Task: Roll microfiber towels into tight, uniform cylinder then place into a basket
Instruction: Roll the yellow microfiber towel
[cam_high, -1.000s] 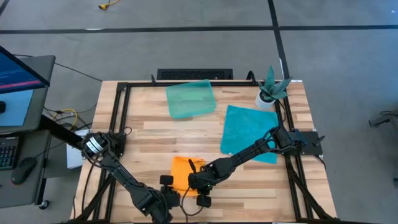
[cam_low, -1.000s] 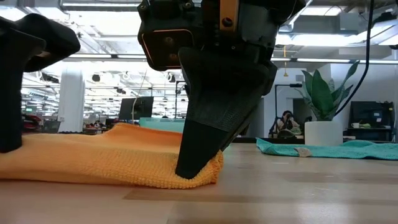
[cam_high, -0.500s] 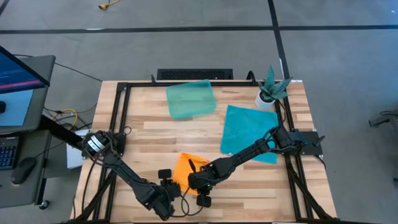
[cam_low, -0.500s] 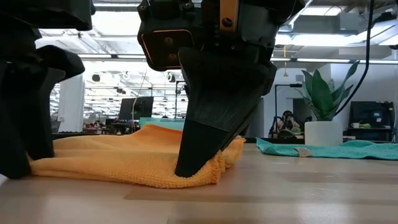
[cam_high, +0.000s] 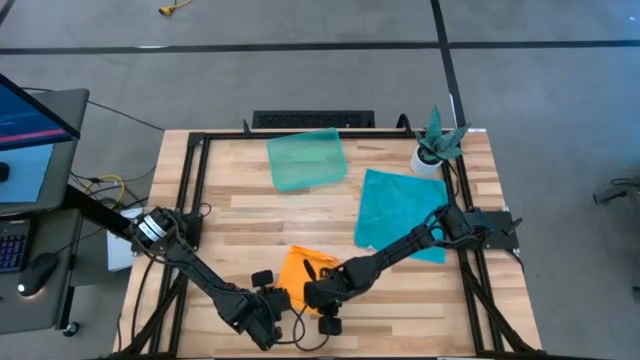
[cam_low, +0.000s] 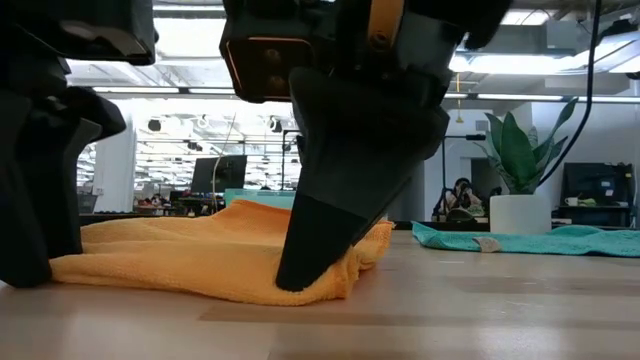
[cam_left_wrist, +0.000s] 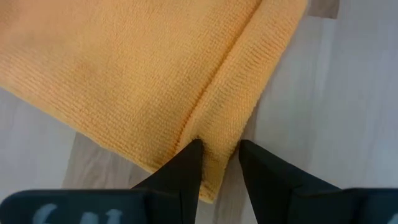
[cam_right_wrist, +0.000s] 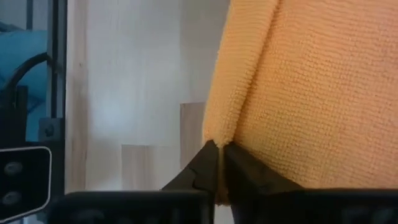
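The orange towel (cam_high: 308, 272) lies bunched near the table's front edge, resting on its underside. My left gripper (cam_high: 276, 296) is part open at its near left part; in the low view it stands at the left (cam_low: 35, 250). My right gripper (cam_high: 318, 294) is shut on its near right fold and fills the middle of the low view (cam_low: 305, 270). The teal towel (cam_high: 400, 212) lies flat at the right, partly under my right arm. The pale-green basket (cam_high: 306, 158) stands at the far middle. My left gripper has a raised fold of the orange towel (cam_left_wrist: 219, 134) between its two part-open fingers (cam_left_wrist: 186, 171), near the towel's corner, several layers thick. The fingers point down at the table. The towel lies on the table on both sides of the fold. My right gripper pinches the end of a rolled-over edge of the orange towel (cam_right_wrist: 221, 127) between its shut fingers (cam_right_wrist: 205, 163). The fingers slant down onto it from above (cam_low: 320, 285). The towel rests on the table, humped up beside the fingers.
A white pot with a green plant (cam_high: 432, 150) stands at the far right corner. A black frame (cam_high: 195, 190) runs along the table's sides. Bare wood lies between the orange towel and the basket.
My left gripper has moved toward the far edge and the right arm, onto the orange towel's near left part. The towel's left end has been drawn rightward, and the cloth has humped up higher. My right gripper has stayed on its fold.
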